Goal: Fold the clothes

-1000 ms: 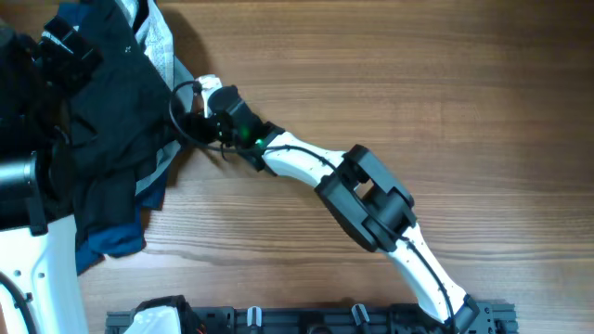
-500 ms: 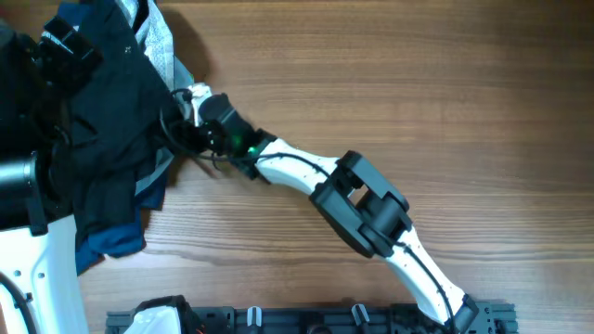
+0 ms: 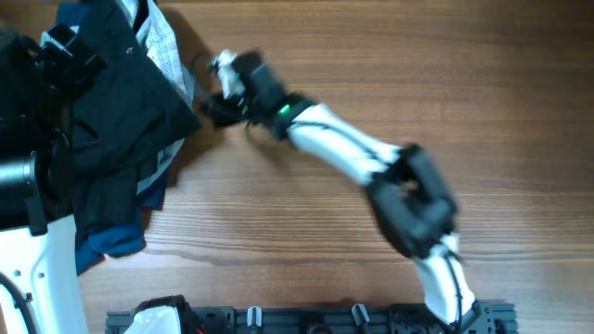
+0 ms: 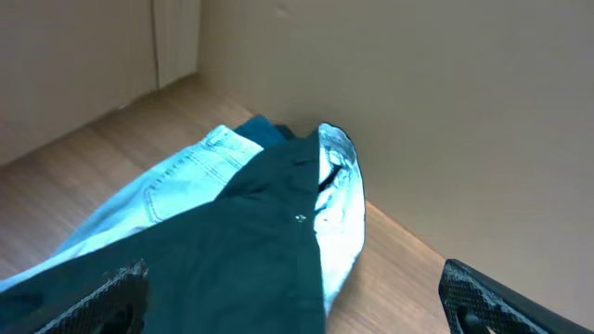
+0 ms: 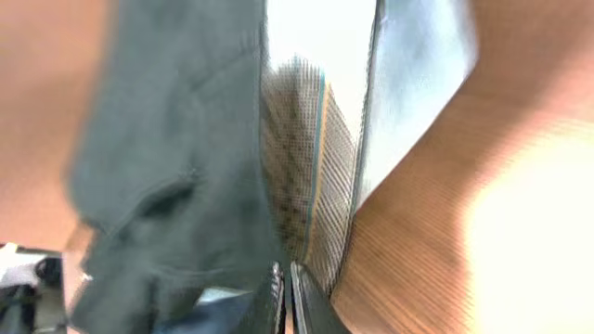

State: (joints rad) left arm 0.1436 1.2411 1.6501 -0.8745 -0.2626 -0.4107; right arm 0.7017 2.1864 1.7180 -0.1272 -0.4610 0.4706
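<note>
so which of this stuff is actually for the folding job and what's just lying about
For the job:
black shorts
light-blue denim
dark-blue piece
right gripper, at the shorts' edge

Not part of it:
wooden table
black rail along the table's near edge

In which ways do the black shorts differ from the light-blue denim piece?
The black shorts lie on top; the light-blue denim piece lies under them, showing at both sides. The black shorts are dark with a pale lining; the light-blue denim piece is light with stitched seams. Both lie unfolded on the table.
</note>
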